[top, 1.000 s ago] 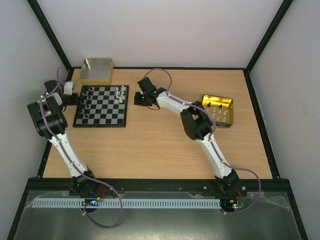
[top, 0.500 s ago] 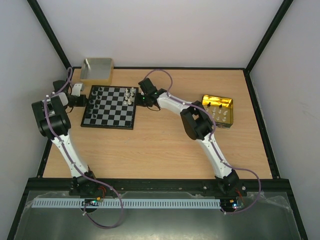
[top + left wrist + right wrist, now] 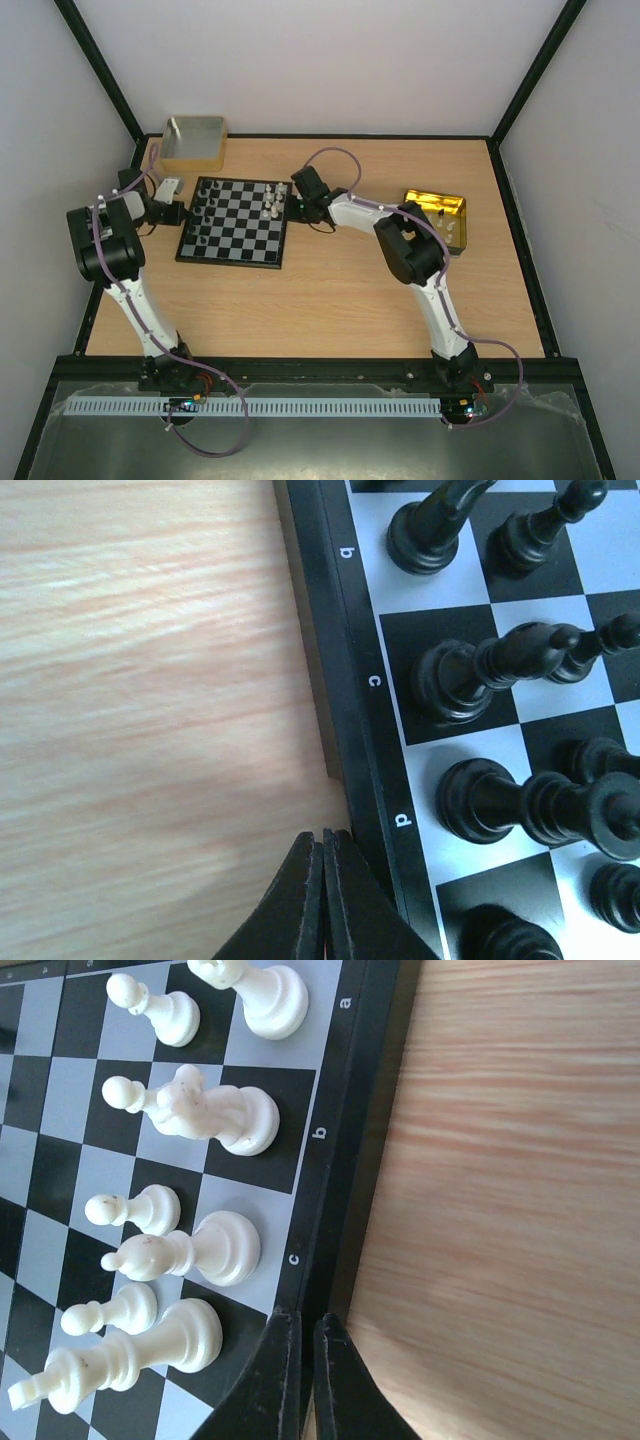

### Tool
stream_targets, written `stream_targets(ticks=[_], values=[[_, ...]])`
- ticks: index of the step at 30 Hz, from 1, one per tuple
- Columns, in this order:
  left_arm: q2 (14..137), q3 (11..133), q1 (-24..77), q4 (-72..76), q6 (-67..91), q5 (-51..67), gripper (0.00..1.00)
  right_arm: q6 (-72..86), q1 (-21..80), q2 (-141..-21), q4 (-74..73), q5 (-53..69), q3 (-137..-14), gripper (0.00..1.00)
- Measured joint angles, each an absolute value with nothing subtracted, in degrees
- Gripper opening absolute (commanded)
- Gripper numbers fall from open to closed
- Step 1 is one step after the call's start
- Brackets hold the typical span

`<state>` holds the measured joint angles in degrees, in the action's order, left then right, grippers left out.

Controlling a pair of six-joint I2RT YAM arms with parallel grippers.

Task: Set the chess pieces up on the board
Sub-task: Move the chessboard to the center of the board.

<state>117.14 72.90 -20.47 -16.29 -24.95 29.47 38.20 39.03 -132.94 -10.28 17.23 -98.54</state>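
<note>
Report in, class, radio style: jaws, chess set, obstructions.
Both jaws shut, one pair at each side edge of the board. Black pieces and white pieces stand on it. More white ones in the gold tin; nothing blocking.

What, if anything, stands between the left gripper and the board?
Nothing visible does. The left gripper, shut, has its tips right at the black border of the board, beside the letter d, with no gap showing between them.

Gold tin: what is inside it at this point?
A few cream-white chess pieces stand inside the gold tin. The right arm covers its left part, so anything there is hidden.
</note>
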Motion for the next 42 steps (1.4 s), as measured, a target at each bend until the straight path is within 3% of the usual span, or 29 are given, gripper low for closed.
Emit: stream_targets(ticks=[42], values=[[103.4, 59.7, -5.1, -37.1, -36.7, 34.6, 0.02, 38.9, 38.7, -102.5, -6.3, 12.2, -58.8, 0.02]])
